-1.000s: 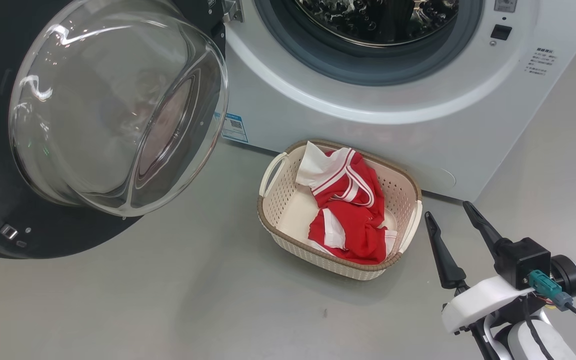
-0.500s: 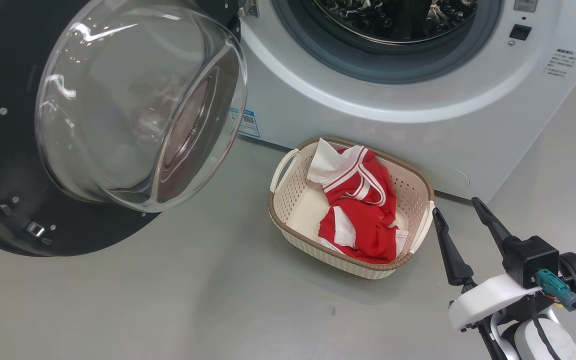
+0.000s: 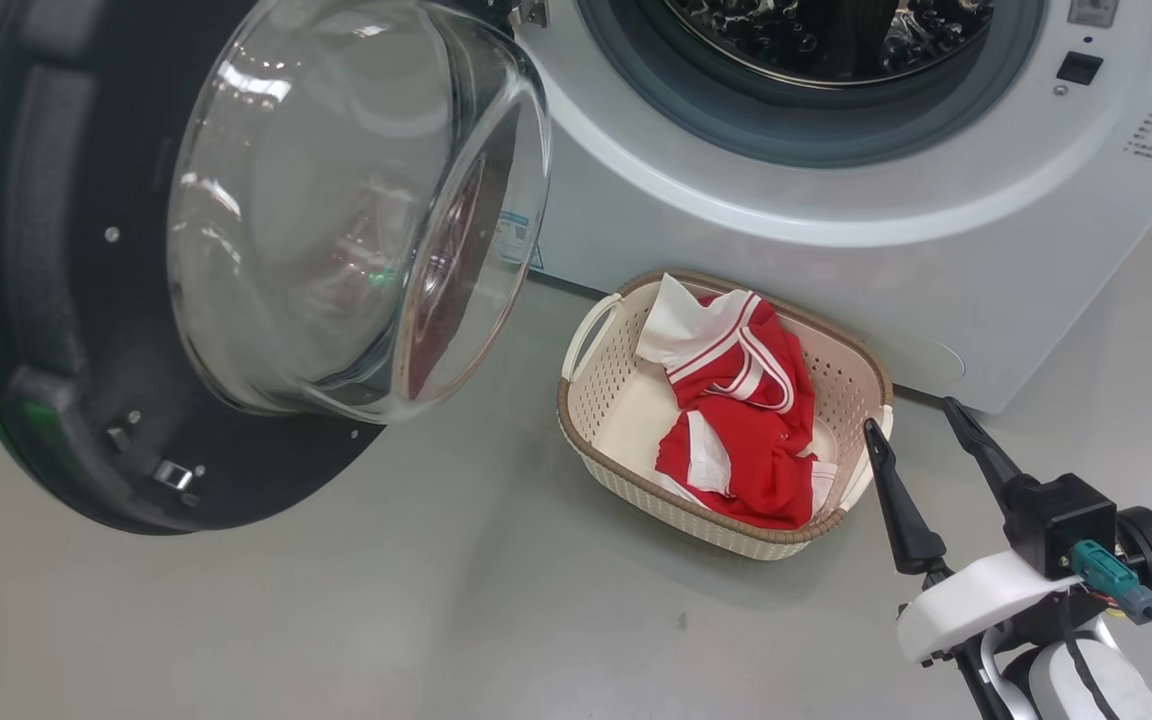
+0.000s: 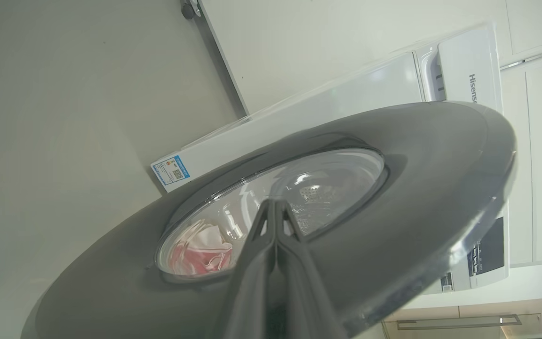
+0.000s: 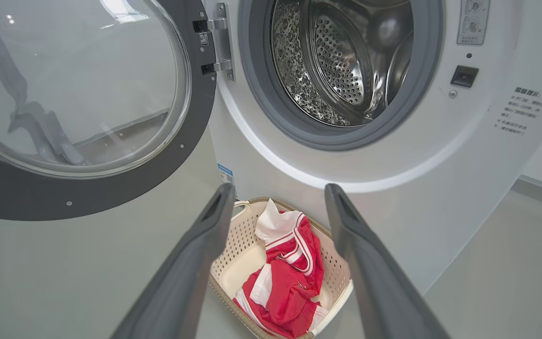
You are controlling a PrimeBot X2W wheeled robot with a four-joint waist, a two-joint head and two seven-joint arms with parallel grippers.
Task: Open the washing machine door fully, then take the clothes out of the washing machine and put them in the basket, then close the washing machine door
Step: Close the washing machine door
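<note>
The clothes lie in the basket, just left of your right claw, which gapes wide and carries nothing. The drum ahead of that claw looks empty, so I judge you are on the last step: closing the door. Your left claw has its fingers pressed together, gripping nothing, with the tips at the door's outer face over the glass; whether they touch it I cannot tell. Next, push with that claw so the door swings toward the washer, right claw kept clear, until the latch catches
</note>
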